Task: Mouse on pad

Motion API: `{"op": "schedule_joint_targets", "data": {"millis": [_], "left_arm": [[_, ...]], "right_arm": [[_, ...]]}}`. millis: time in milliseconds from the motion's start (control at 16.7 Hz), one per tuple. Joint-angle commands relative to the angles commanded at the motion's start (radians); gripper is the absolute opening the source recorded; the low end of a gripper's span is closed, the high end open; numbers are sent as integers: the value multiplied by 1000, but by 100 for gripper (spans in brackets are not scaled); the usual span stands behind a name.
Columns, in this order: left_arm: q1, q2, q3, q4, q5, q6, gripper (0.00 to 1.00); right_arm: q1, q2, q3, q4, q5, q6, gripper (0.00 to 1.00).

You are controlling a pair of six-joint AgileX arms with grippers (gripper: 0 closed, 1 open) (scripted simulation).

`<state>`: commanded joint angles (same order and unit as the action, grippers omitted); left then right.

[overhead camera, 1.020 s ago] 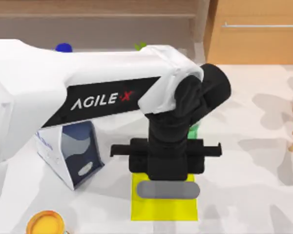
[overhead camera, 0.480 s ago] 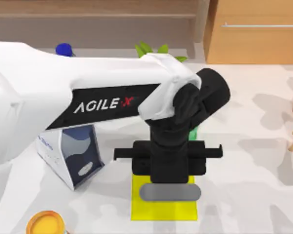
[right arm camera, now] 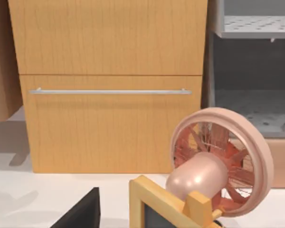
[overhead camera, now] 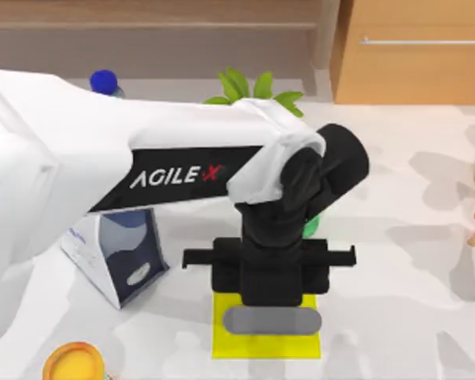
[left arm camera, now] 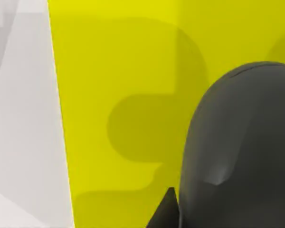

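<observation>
Since mouse (overhead camera: 271,321) is just above pad (overhead camera: 229,345), lower centre of top view, long axis front-back, left tool (overhead camera: 269,294) directly over it; tool still holds it.

pad (overhead camera: 265,345) far edge under left arm | mouse (left arm camera: 240,152) cropped, perhaps half seen
</observation>
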<state>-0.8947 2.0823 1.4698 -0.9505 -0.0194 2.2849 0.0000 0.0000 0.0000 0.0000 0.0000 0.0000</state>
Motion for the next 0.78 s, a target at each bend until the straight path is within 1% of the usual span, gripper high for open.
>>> {"op": "schedule_joint_targets", "data": {"millis": [720,780], "left_arm": [[0,0,0,0,0,0,98],[0,0,0,0,0,0,100]], "right_arm": [[0,0,0,0,0,0,100],[0,0,0,0,0,0,100]]}}
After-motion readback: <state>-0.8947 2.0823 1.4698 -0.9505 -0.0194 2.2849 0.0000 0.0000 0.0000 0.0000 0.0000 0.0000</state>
